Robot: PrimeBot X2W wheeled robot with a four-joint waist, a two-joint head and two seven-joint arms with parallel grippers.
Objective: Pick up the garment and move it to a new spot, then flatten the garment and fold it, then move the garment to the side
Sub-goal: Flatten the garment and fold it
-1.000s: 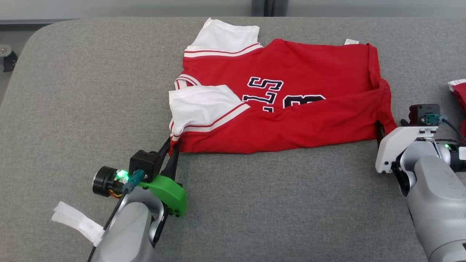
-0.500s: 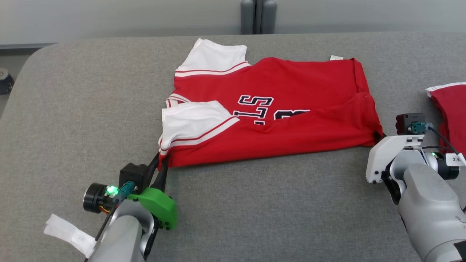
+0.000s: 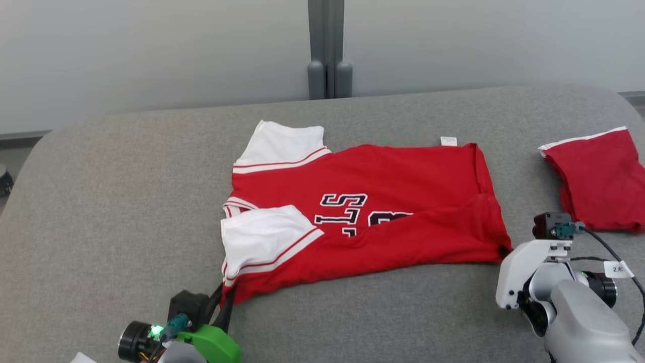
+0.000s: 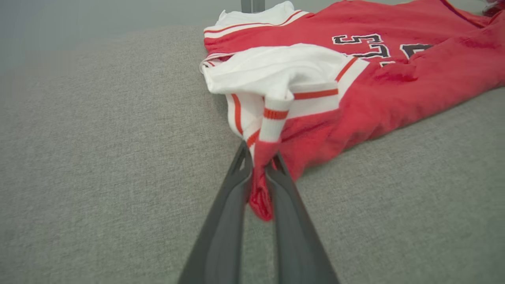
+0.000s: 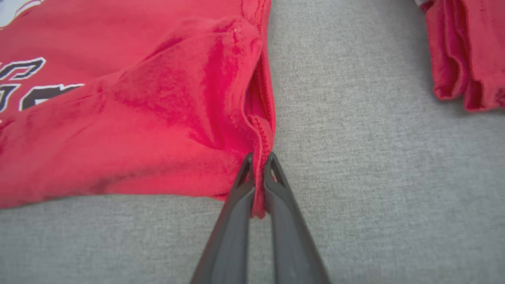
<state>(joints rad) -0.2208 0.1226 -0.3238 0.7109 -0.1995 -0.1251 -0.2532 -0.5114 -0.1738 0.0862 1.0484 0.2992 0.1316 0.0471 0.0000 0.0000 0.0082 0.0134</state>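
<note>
Layout: garment (image 3: 383,201) at middle of desk (image 3: 126,201), folded cloth (image 3: 599,181) to its right.
Left gripper (image 3: 225,295) at garment's near left corner, right gripper (image 3: 503,250) at near right corner; folded cloth lies apart, behind the right gripper.

Left end effector (image 4: 260,153) pinched closed; right end effector (image 5: 260,157) likewise.

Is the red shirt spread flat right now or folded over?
Partly folded: the shirt has its near side doubled over the front, hiding the lower part of the lettering.
</note>
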